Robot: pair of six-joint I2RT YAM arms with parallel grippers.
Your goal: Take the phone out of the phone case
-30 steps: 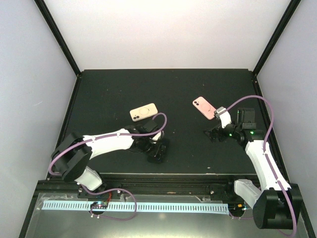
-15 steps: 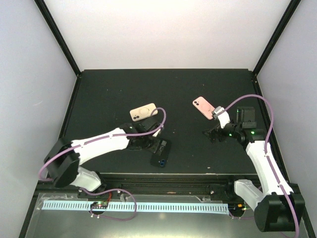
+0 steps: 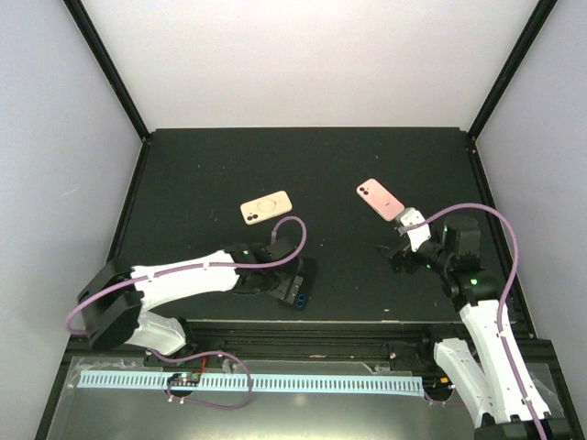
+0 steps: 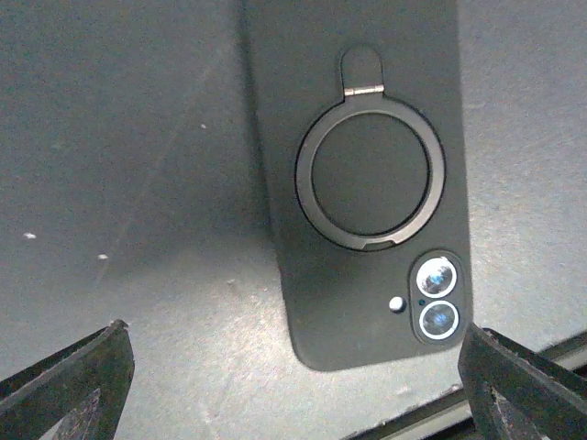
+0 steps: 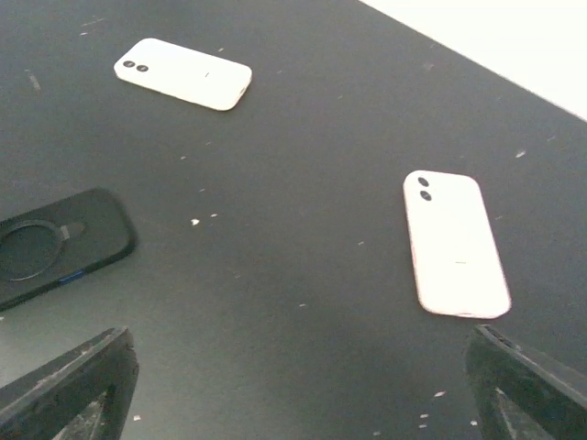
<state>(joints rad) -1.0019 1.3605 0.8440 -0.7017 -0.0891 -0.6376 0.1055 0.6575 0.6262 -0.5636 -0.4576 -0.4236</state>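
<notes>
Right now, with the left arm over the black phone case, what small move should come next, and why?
Probably lower the left gripper so its open fingers straddle the long sides of the black case, then close. The black case lies flat, ring side up, by the near edge of the table, and the fingers stand wide, touching nothing.

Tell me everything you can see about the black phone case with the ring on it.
The black phone case looks matte with rounded corners. A folded-flat ring stand sits on its back; two lenses and a flash show through the corner cutout, so the phone is inside. It lies back-up, flat on the table, under the left gripper, jaws open.
</notes>
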